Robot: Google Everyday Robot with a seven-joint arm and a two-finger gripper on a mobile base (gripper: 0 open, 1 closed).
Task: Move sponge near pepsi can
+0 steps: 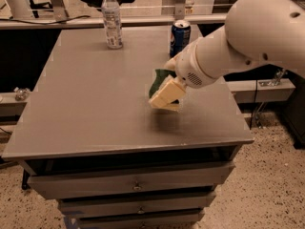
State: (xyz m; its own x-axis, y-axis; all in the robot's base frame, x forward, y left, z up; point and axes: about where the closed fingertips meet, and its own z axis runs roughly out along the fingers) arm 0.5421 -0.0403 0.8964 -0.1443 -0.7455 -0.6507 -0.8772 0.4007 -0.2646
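Over the tabletop (90,104), right of centre: sponge (157,79) in the gripper (165,100)

At the end of the big white arm (257,37) reaching in from the right, the 2 pale yellow fingers (161,94) are clamped on the sponge. Its dark green side pokes out up and to the left of them. A soft shadow sits on the grey surface just underneath. The pepsi can (180,38) stands upright near the far edge, behind the sponge, close but not touching. The water bottle (112,20) stands well off to the can's left.
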